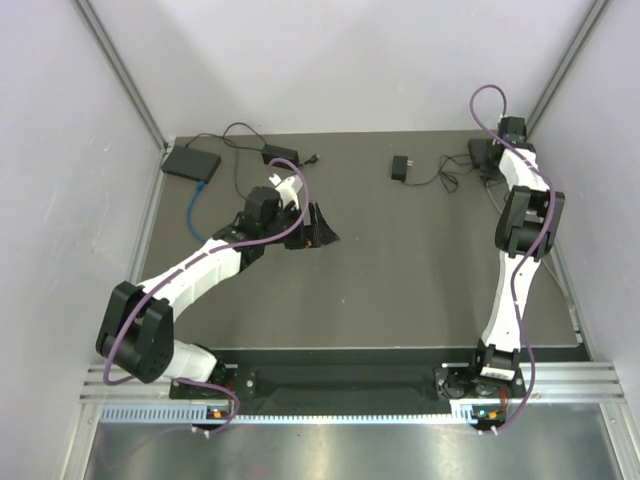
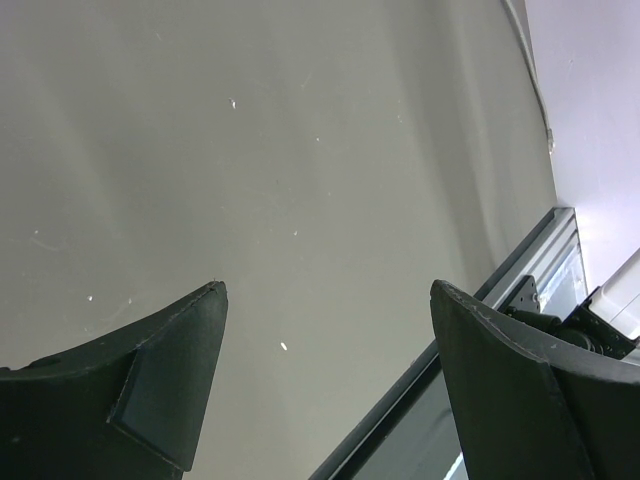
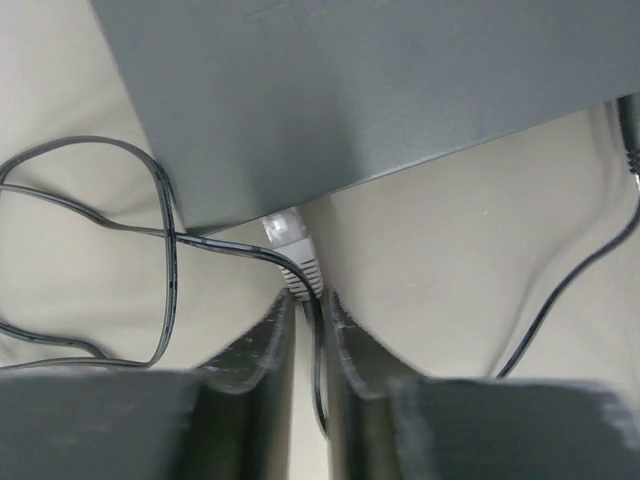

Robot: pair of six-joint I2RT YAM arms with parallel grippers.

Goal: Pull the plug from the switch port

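In the right wrist view the dark grey switch [image 3: 350, 90] fills the top of the frame. A light grey plug [image 3: 290, 240] sits in the port on its lower edge. My right gripper [image 3: 310, 300] is shut on the ribbed tail of that plug, and a thin black cable [image 3: 322, 380] runs down between the fingers. From above, the right gripper [image 1: 490, 165] is at the switch [image 1: 480, 152] at the back right. My left gripper [image 1: 322, 228] hangs open over the table's middle left, with nothing between its fingers [image 2: 180, 380].
A second black box [image 1: 192, 162] with a blue cable [image 1: 196, 205] lies at the back left. A small black adapter [image 1: 400, 167] and loose black cables [image 1: 445, 180] lie at the back centre. Looped black wire [image 3: 160, 250] lies left of the plug. White walls enclose the table.
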